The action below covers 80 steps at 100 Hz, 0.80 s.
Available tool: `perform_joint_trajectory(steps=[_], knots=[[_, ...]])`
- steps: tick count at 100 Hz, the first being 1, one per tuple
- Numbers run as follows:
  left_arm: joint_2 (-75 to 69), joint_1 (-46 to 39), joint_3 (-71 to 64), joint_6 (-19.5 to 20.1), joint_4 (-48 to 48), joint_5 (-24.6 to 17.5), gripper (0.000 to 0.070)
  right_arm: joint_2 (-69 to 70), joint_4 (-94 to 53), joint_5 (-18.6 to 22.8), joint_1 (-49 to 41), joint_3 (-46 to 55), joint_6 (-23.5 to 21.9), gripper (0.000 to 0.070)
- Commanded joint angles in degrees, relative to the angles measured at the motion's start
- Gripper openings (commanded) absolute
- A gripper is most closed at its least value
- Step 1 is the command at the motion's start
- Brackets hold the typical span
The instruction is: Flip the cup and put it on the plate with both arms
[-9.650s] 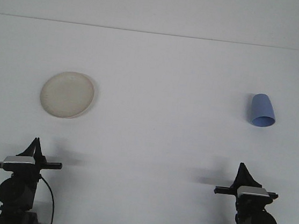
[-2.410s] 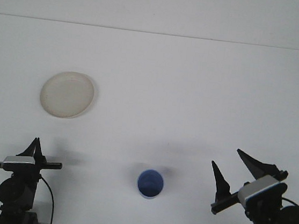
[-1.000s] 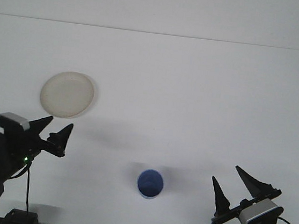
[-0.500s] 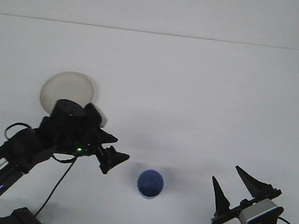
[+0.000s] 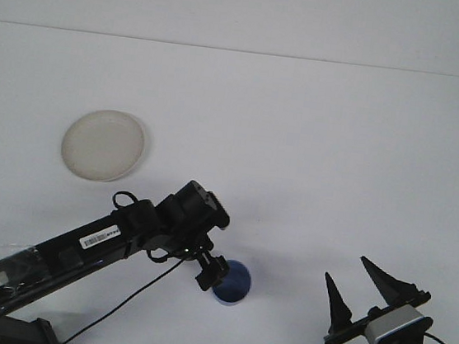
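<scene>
White table (image 5: 315, 149): cream plate (image 5: 103, 144) toward left edge; blue cup (image 5: 233, 282) upright near front edge, centre.

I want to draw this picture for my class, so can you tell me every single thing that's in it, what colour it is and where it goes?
plate: one, cream-white, on the left part of the table, lying flat, nothing on it.
cup: one, blue, standing mouth up near the front edge, about the middle; the left gripper partly covers its left side.
table: one, white, filling almost the whole view.
wall: white, a strip across the top behind the table.
left arm: one, black, reaching from the bottom left corner towards the middle.
left gripper: one, black, right at the cup's left rim.
right gripper: one, black with a grey block, bottom right, fingers spread apart, holding nothing.
</scene>
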State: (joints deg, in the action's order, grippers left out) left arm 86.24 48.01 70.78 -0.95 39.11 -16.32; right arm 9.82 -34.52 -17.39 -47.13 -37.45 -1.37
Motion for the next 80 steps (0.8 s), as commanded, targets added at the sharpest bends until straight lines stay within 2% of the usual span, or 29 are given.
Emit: perform_joint_trajectory(steps=[1,35,48,60,70,75,80], knots=[[1.84,1.01,1.18,0.31,-1.22,0.35,0.0505,-0.11,0.09,-0.09,-0.42,-0.37,-0.59,0.0479],[6.47,2.97,1.16,0.52,-4.15,0.35,0.0502,-0.11,0.0,-0.66,-0.42,-0.37,-0.57,0.0478],[7.76,3.08,1.16,0.55,-5.11,0.35,0.0479,-0.11,0.02,-0.68,-0.42,-0.37,-0.57,0.0478],[8.96,3.08,1.18,0.59,-4.72,0.35,0.0333,-0.11,0.02,-0.68,-0.42,-0.37,-0.57,0.0478],[9.35,3.3,1.18,1.05,-4.61,0.35,0.0273,-0.11,0.0,-0.68,-0.42,-0.37,-0.57,0.0478],[9.35,3.41,1.18,1.4,-4.68,0.37,0.0193,-0.11,0.02,-0.68,-0.42,-0.37,-0.57,0.0478],[9.33,3.52,1.18,1.6,-4.74,0.37,0.0083,-0.11,0.02,-0.68,-0.42,-0.37,-0.57,0.0478]])
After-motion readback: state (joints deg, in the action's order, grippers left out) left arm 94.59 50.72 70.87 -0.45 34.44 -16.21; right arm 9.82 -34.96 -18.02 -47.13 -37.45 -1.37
